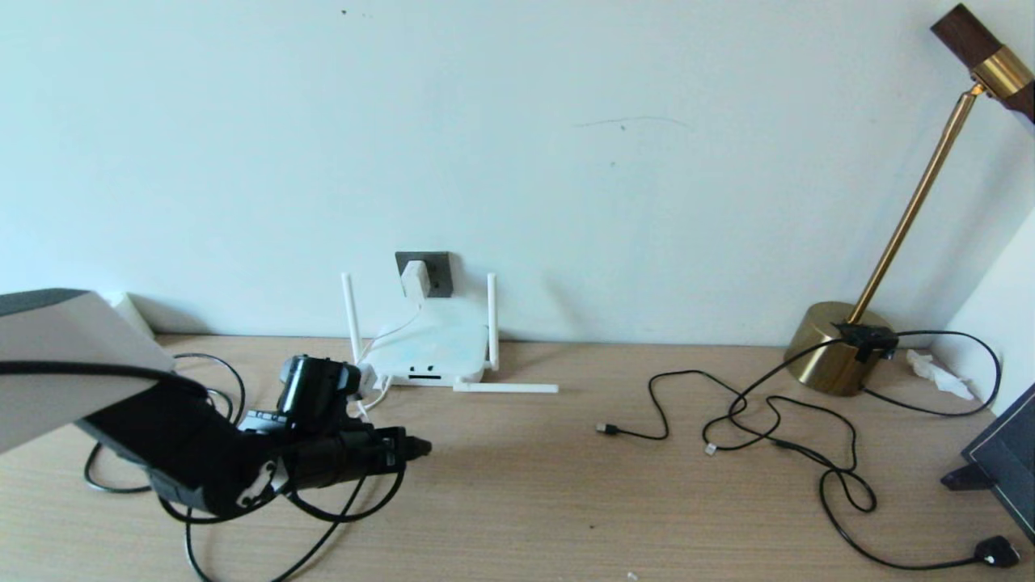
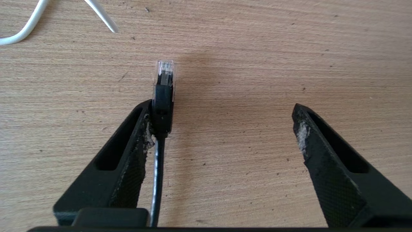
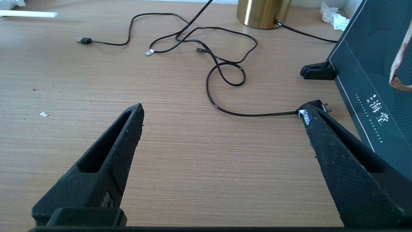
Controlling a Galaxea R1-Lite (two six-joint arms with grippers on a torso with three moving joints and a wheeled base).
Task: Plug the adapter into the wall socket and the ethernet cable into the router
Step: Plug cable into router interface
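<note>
My left gripper (image 2: 222, 117): spread wide, gripping nothing.
Ethernet cable (image 2: 162, 106): plug rests against one finger, long axis pointing straight ahead.
Router (image 1: 433, 347): beyond my fingertips, nearer my left arm.

My left gripper (image 1: 408, 446) hovers before the flat white four-antenna router (image 1: 433, 343); behind it, the small white cube adapter (image 1: 415, 279) sits in the dark grey square wall socket (image 1: 437, 271).

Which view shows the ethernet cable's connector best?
The left wrist view: the ethernet cable's clear-tipped connector lies against one finger of the open left tool. In the head view that arm hides it; the right wrist view misses it.
</note>
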